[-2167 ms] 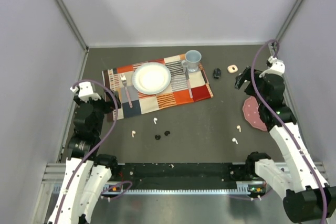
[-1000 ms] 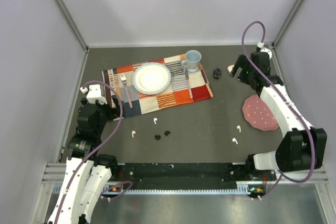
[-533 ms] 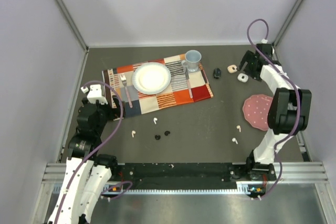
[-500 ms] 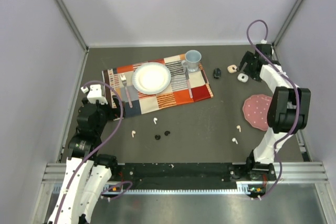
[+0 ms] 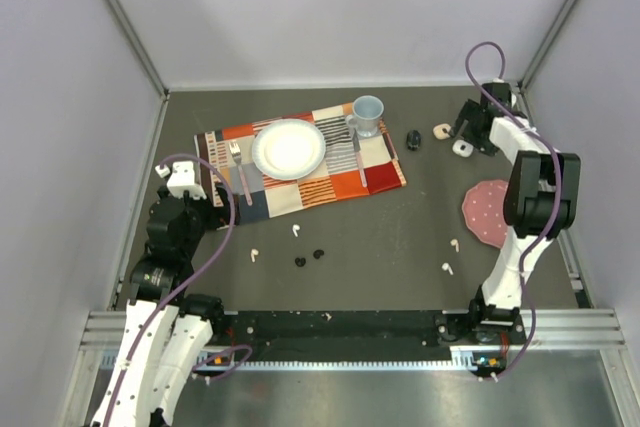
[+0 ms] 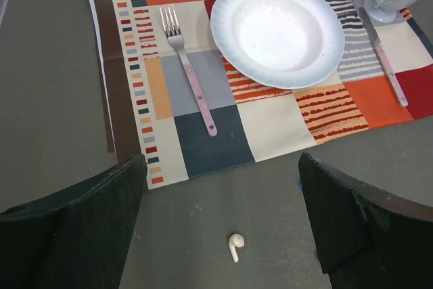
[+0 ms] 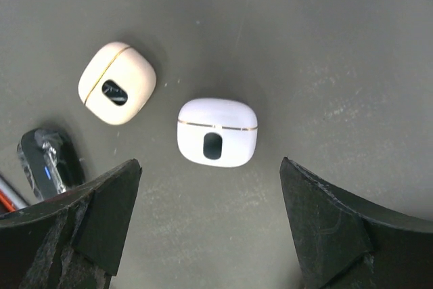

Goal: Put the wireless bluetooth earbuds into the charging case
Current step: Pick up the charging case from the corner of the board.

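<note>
Four white earbuds lie on the dark table (image 5: 400,217): two (image 5: 296,230) (image 5: 254,255) near the placemat's front edge and two (image 5: 455,244) (image 5: 446,268) at the right. Two black earbuds (image 5: 300,261) (image 5: 318,253) lie at mid-front. A closed white charging case (image 5: 462,147) (image 7: 217,132), a beige case (image 5: 441,131) (image 7: 116,82) and a black case (image 5: 413,138) (image 7: 49,160) sit at the back right. My right gripper (image 5: 472,131) (image 7: 210,228) is open and empty, just above the white case. My left gripper (image 5: 208,215) (image 6: 223,228) is open and empty, with one white earbud (image 6: 235,246) between its fingers' line of sight.
A patchwork placemat (image 5: 300,187) (image 6: 203,133) holds a white plate (image 5: 289,147) (image 6: 277,28), a fork (image 6: 189,72), a knife (image 6: 382,55) and a blue cup (image 5: 367,114). A pink dotted round mat (image 5: 490,215) lies at the right. Grey walls enclose the table.
My right arm has swung toward the back right corner, and the white case came into view below its gripper. My left arm has shifted slightly. In the last half second only my right arm moved, slightly.
</note>
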`<state>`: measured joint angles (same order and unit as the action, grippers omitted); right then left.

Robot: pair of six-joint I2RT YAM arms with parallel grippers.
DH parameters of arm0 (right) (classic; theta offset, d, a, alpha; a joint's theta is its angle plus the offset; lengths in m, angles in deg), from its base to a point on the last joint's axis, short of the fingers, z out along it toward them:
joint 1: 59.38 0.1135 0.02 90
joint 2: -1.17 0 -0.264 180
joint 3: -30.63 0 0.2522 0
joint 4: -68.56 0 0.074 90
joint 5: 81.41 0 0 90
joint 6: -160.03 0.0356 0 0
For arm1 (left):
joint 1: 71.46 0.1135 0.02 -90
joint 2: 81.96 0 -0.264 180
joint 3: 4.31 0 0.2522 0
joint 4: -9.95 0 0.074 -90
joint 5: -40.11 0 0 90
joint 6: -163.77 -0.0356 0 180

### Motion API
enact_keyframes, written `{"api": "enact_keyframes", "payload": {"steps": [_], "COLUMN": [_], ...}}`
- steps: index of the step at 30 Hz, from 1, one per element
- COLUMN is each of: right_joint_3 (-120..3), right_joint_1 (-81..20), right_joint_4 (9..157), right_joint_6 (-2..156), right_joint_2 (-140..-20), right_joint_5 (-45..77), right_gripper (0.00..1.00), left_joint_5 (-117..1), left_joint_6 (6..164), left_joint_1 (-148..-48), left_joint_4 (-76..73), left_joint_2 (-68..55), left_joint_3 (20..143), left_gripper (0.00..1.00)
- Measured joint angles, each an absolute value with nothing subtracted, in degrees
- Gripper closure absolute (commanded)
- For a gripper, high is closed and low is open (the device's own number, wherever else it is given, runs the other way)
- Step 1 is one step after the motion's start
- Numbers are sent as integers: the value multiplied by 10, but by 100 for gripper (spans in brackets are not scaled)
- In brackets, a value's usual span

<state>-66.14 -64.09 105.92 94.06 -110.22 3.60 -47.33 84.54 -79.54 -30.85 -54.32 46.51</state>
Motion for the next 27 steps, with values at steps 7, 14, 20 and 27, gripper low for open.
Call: {"api": "enact_keyframes", "payload": {"steps": [7, 14, 20, 27], "right_joint_3": [-681, -685, -688, -674], "right_joint_1": [-644, -645, -645, -645], "right_joint_4": [1059, 1059, 1060, 1046], "right_joint_6": [943, 957, 962, 963], "right_joint_2": [-1135, -1155, -1164, -1162], "right_joint_5": [24, 22, 23, 43], "right_gripper": [20, 22, 28, 28], "left_joint_5": [-473, -475, -475, -475], "left_joint_6": [845, 845, 845, 845], "left_joint_1": [-795, -795, -795, -795], "left_joint_4": [-309, -309, -309, -309], "left_joint_2": [-543, -543, -543, -543], "left_joint_3": [465, 465, 465, 465], "left_gripper": [1, 1, 1, 1]}}
